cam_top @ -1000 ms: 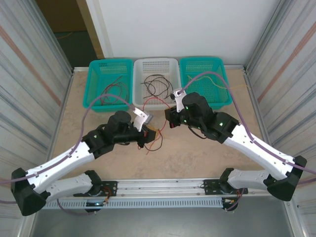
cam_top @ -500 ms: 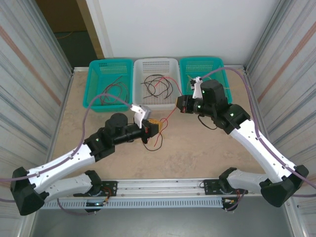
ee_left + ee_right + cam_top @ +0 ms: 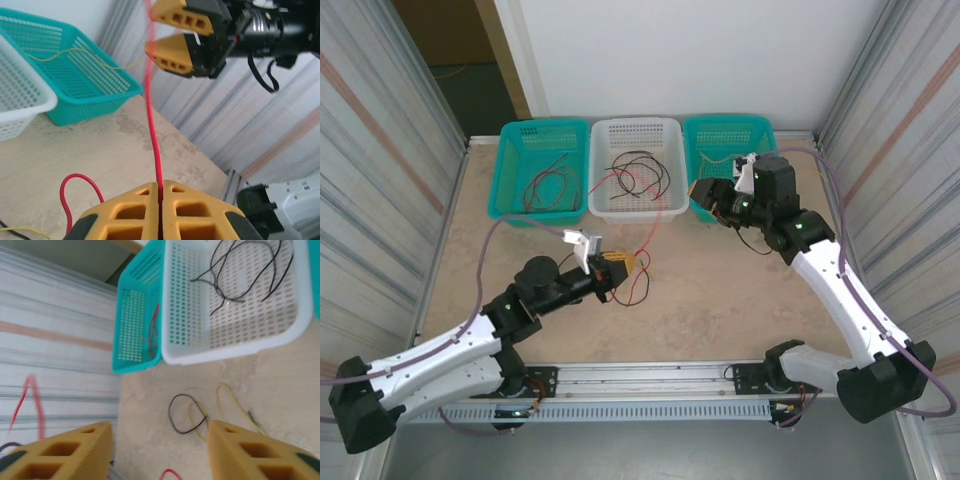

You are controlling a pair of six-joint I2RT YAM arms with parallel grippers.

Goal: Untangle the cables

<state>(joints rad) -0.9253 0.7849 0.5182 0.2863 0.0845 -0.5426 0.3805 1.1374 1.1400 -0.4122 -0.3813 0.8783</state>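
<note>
— When we looked through the left wrist camera, what did we find?

— We found the left gripper (image 3: 161,191) clamped tight on the red cable (image 3: 152,125), which rose straight out of the seam between its yellow fingers (image 3: 125,220). Higher up, the cable blurred as it passed the right gripper (image 3: 152,31), so we could not tell whether it touched anything there.

— And how did that right gripper stand?

— From its own wrist camera we saw its jaws parted, with bare table (image 3: 740,300) between them and nothing gripped. A red blur hung at the left of that view, against the ribbed wall (image 3: 60,315).

— Where were the other cables?

— Beneath the right gripper, a black loop (image 3: 182,412) lay on the table, crossing a loose yellow cable (image 3: 227,397). From above, we saw the white basket (image 3: 635,208) holding black cables (image 3: 642,165) with the held red cable in the air above them. The left teal basket (image 3: 506,170) held red and dark wires (image 3: 545,185). The right teal basket (image 3: 95,95) held a thin yellow wire (image 3: 75,52).

— And the arms?

— We saw the left gripper well above the table, in front of the white basket. The right gripper sat higher, at the near edge of the right teal basket, well apart from the left one.
</note>
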